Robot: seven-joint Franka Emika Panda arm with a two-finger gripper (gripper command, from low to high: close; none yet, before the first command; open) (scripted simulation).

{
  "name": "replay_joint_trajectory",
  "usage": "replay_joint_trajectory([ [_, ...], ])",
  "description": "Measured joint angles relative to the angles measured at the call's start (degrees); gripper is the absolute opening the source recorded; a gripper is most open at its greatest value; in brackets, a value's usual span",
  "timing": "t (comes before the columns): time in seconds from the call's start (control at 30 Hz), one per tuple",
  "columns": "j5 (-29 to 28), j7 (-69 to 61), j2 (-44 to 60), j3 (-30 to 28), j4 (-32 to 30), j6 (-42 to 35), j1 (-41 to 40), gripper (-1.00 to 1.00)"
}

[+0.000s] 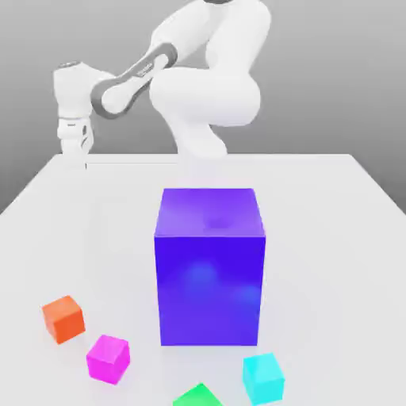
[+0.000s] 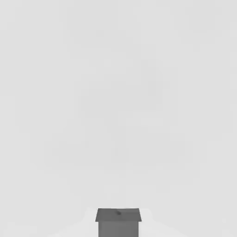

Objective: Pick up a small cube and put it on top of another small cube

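From my remote station, I see the white arm reach out to the far corner of the tabletop [image 1: 333, 182] on the exterior view's left, its gripper [image 1: 82, 160] pointing down with the tips at or just above the surface. The fingers are pressed together and carry nothing. The hand view looks onto pale, bare tabletop, with the dark closed gripper [image 2: 118, 221] at the picture's edge.

The small magenta cube [image 1: 108, 358] I am after sits at the near edge of the tabletop, also toward the exterior view's left, well apart from the gripper. That is the relation the coming move turns on: the cube lies almost straight toward the camera from the gripper, nearly the whole depth of the tabletop away and only slightly toward the exterior view's right.

An orange cube [image 1: 63, 318] stands near the magenta one, on its far-left side, with a clear gap between them. A cyan cube [image 1: 263, 378] and a green cube [image 1: 198, 396], cut off by the frame's lower edge, sit further toward the exterior view's right. The big blue-purple block [image 1: 209, 266] fills the middle, but it lies to one side of the line from gripper to cube.

In my judgement, nothing has been picked up yet. I would need the fingers parted and the hand brought across to above the magenta cube before descending.
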Motion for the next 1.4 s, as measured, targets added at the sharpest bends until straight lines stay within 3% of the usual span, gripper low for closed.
replay_joint_trajectory([
  [0.03,-1.71,0.62,-0.72,-1.85,0.52,0.44,1.08,1.00],
  [0.27,-1.93,0.66,-0.84,-2.06,0.57,0.44,1.17,1.00],
  [0.47,6.80,-2.39,1.58,8.73,-2.17,-3.41,-3.48,1.00],
  [1.4,6.51,14.80,-2.53,8.16,2.03,-7.36,52.29,1.00],
])
